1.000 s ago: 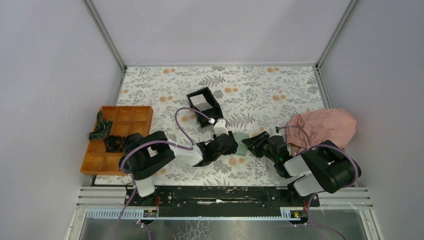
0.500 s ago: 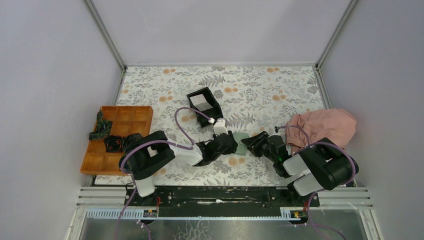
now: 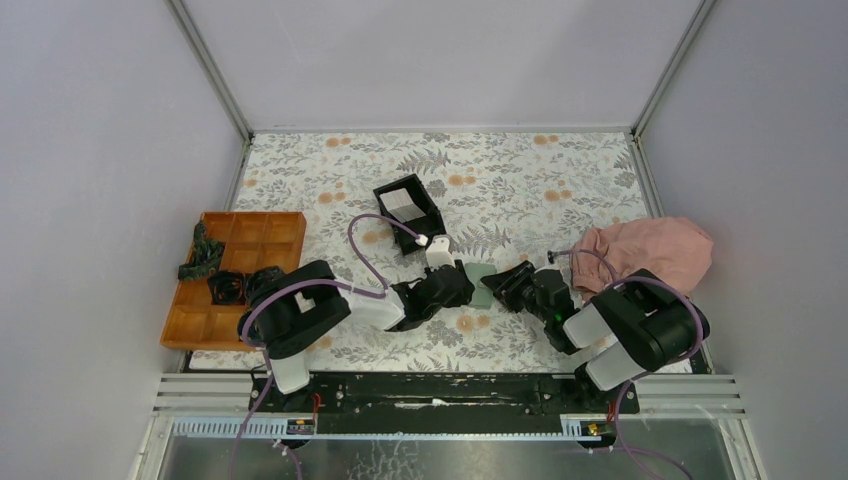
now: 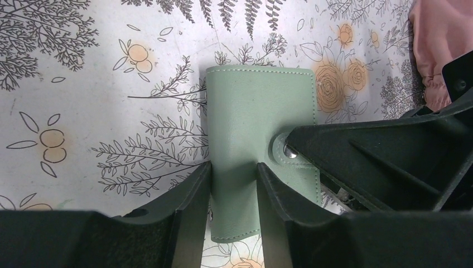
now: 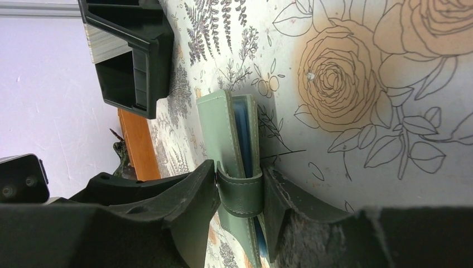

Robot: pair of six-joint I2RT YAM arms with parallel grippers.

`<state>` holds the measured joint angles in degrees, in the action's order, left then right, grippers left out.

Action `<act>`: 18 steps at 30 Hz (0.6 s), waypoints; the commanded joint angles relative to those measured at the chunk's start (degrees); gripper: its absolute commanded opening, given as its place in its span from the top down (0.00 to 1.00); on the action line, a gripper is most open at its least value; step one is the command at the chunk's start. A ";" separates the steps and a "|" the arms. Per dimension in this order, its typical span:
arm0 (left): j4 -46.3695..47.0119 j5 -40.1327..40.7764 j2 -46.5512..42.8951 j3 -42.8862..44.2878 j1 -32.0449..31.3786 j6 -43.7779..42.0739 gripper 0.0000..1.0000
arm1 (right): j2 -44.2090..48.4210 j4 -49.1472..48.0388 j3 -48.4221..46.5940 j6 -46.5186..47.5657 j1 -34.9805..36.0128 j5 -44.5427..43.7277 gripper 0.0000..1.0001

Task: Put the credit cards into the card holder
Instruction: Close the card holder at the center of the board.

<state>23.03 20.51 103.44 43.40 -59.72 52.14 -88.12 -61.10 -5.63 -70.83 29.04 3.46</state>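
Card holder point(image 3: 482, 283) folded, mid-desk point(image 3: 540, 170) between both arms, right fingers point(image 5: 189, 195) clamped on its snap strap from the right, left fingers point(image 4: 187, 206) apart astride its near-left edge, grip there unclear, pale credit cards point(image 3: 402, 203) apparently inside black box point(image 3: 432, 208) farther back

No text, label, brand, number or sign could be read in any view. On the card holder point(image 4: 259, 120) only plain green stitched material, a bare metal snap point(image 4: 288, 151) and some blue inside were seen; the surface point(image 4: 111, 111) beneath it was printed with ferns and flowers only.
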 commanded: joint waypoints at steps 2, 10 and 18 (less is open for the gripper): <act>-7.87 -3.90 3.93 -2.05 -0.27 -1.25 0.60 | -4.18 6.08 -0.34 1.55 1.90 -0.83 0.57; -7.56 -4.25 4.26 -2.02 -0.22 -1.34 0.60 | -6.59 4.76 -0.43 2.15 2.05 -1.25 0.58; -7.61 -4.76 4.48 -1.57 -0.21 -1.43 0.62 | -6.89 5.51 -0.62 3.68 2.55 -2.66 0.60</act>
<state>23.38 20.53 103.61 43.40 -59.40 52.14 -92.42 -66.46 -5.85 -70.74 29.54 2.46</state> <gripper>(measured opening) 0.400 0.409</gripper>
